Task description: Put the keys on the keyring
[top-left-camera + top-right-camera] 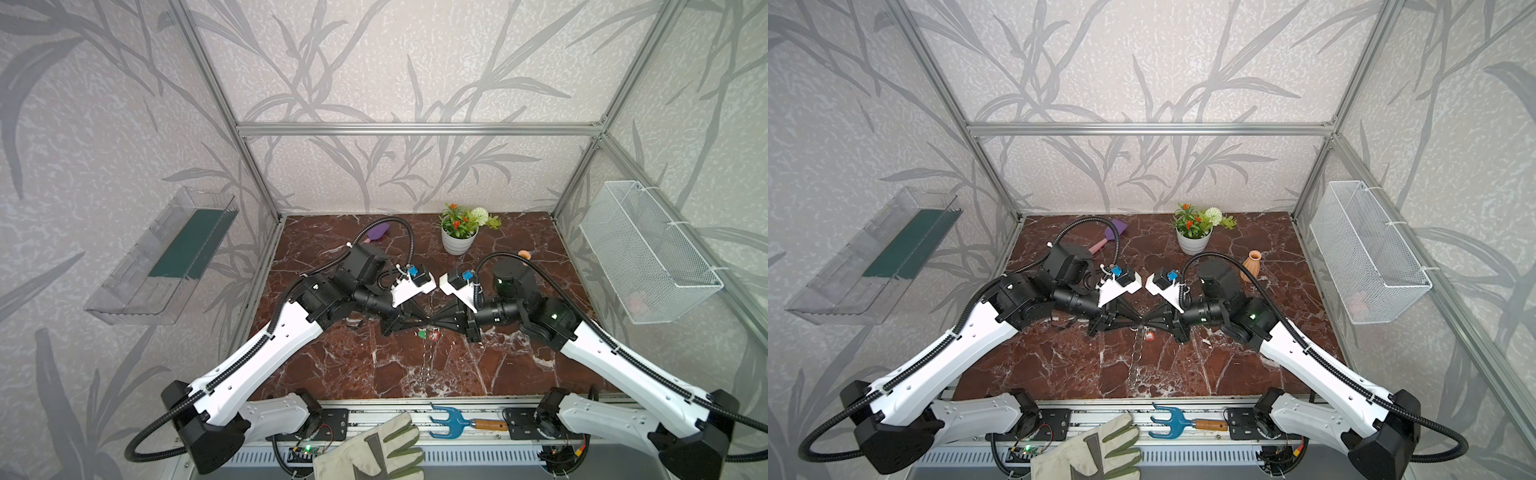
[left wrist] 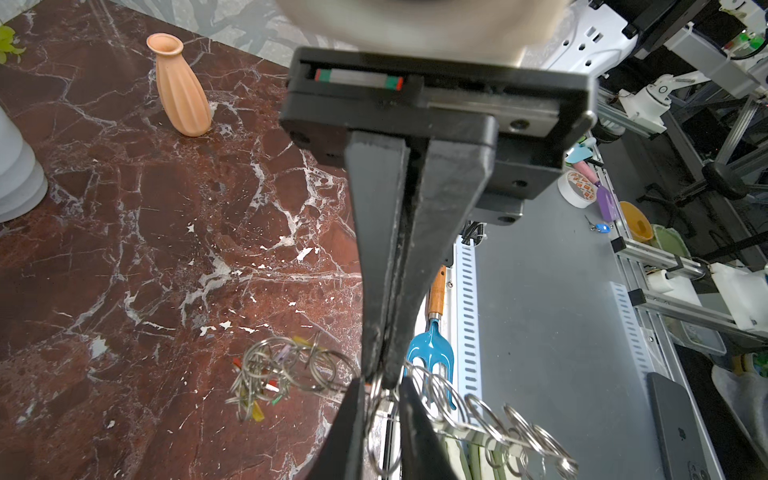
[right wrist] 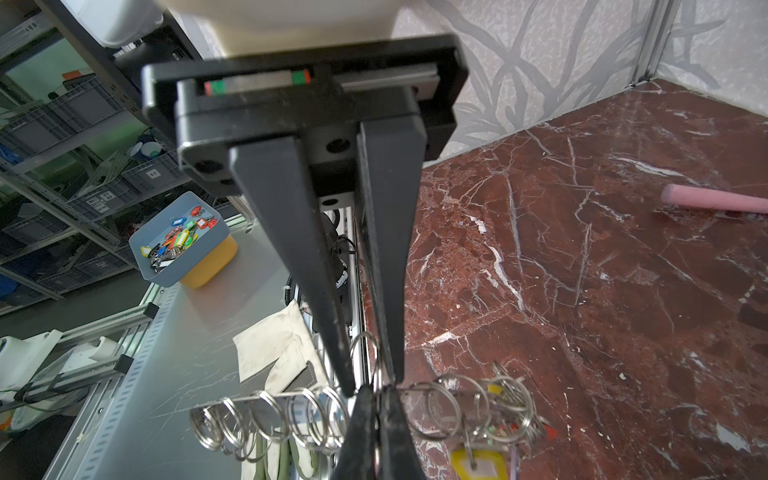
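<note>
Above the middle of the red marble surface (image 1: 374, 365), left gripper (image 2: 382, 372) and right gripper (image 3: 374, 384) tip to tip. Jaws of the left gripper together, clamped on the keyring (image 3: 291, 415) at one silver ring. Jaws of the right gripper also pressed together on the keyring, just beside the other tips. Keyring held clear of the surface, with a row of bare rings on one side of the grip. On the other side, bunched on the rings, the keys (image 3: 478, 461): yellow, red, green and lilac tags. Further back, a terracotta vase (image 2: 183, 83), upright, well apart from both grippers.
</note>
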Motion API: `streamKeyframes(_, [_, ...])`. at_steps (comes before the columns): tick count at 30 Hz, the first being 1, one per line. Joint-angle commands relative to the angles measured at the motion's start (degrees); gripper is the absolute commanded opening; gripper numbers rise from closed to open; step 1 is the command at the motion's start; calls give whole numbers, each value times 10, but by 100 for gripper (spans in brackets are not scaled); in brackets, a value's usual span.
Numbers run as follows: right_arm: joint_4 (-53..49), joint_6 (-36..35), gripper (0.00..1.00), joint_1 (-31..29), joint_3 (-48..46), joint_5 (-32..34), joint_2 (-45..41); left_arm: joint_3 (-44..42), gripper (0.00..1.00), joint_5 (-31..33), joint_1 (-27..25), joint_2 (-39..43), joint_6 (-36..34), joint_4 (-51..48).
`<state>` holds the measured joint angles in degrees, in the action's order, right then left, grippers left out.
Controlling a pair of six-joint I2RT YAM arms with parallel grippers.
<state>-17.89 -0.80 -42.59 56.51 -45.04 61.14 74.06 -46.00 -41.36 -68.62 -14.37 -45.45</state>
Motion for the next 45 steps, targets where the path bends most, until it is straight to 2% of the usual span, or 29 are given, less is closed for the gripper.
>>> streamKeyframes(1, [21,-4,0,-2,21,-15,-7,18,9,-12,2,-5,-8,4])
streamKeyframes(6, [23,-5,0,-1,21,-14,-6,14,1,-9,2,0,-4,6])
streamKeyframes(12, [29,-2,0,-1,24,-16,-4,-2,0,-15,2,18,3,13])
streamKeyframes(17, [43,16,1,-1,26,-3,-12,-59,0,-18,1,59,48,107])
streamKeyframes(23, [54,45,25,1,19,18,-30,-141,0,14,1,141,125,252])
streamKeyframes(26, [64,68,29,15,15,22,-41,-178,0,37,1,174,153,302])
streamKeyframes(28, [76,90,35,28,10,28,-49,-196,0,47,1,190,165,327])
streamKeyframes(33, [105,127,47,51,-7,-5,-49,-261,0,70,-2,229,201,437])
streamKeyframes(38, [128,140,47,51,-11,-24,-35,-317,0,107,-14,253,236,550])
streamKeyframes(41, [152,149,43,50,-10,-42,-26,-356,0,132,-29,262,252,621])
streamKeyframes(45, [153,144,41,50,-2,-54,-10,-377,0,155,-44,266,259,661])
